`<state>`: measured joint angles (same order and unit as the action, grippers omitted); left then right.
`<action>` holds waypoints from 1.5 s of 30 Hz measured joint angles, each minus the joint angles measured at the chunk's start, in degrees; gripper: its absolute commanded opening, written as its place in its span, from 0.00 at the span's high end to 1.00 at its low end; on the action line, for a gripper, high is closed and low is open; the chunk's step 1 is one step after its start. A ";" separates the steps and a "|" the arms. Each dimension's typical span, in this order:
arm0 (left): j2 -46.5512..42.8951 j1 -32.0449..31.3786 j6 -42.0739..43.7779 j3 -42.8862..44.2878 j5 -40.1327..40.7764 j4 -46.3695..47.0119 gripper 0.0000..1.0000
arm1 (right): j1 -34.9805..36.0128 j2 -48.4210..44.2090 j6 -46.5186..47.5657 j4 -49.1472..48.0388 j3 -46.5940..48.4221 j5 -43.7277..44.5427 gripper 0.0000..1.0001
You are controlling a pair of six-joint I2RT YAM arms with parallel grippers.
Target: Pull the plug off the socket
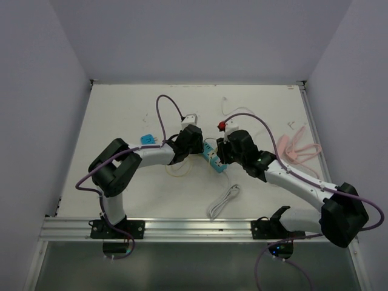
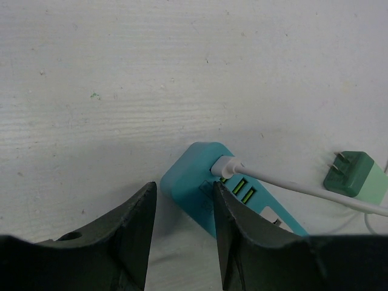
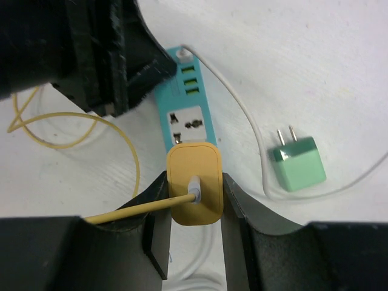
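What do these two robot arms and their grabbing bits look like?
The left arm and right arm are both white tubular links joined by chunky black joints, and each trails a purple cable. The left end effector and right end effector each have two matte black, wedge-shaped fingers. No markings are legible.

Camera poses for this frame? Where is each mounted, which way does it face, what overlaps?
Top external: above and behind the bases, looking down on the table; left arm and right arm meet at the teal power strip.
Left wrist: on the left arm, looking past the left end effector at the strip's USB end; only its fingers show.
Right wrist: on the right arm, looking down at the yellow plug in the right end effector; the left end effector shows too.
Shared: both wrist views hold the strip and the green adapter.
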<state>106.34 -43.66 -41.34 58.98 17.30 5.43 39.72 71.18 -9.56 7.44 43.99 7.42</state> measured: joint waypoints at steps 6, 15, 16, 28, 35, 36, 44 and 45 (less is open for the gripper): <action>0.00 0.00 0.00 0.24 0.00 -0.37 0.54 | -0.26 -5.75 -6.12 7.43 -6.27 4.13 1.00; 0.00 0.04 0.00 0.37 -0.07 -0.66 0.54 | -1.55 -9.68 -17.79 17.35 -12.04 9.35 1.00; 0.00 0.09 0.00 0.37 -0.09 -0.66 0.54 | -2.23 -9.68 -18.93 18.34 -12.04 10.60 1.00; -0.13 0.87 -0.07 0.28 -1.64 -0.74 0.54 | -4.35 -20.39 -18.84 15.96 -11.06 0.35 1.00; -0.13 1.27 -0.13 0.28 -2.78 -0.72 0.54 | -2.23 -12.85 -20.15 6.91 -10.51 -12.28 1.00; -0.13 1.27 -0.13 0.28 -2.86 -0.72 0.54 | -1.51 -11.39 -21.00 5.14 -10.99 -13.60 1.00; -0.15 1.44 -0.42 0.28 -3.41 -0.72 0.54 | 7.37 -0.79 -25.66 -5.68 -11.69 -17.77 0.94; -0.15 1.51 -0.57 0.28 -3.50 -0.74 0.54 | 7.93 0.28 -26.05 -6.56 -11.67 -17.79 0.92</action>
<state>106.19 -42.15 -41.91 59.27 13.80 4.69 47.66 71.46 -35.62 0.89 32.32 -10.37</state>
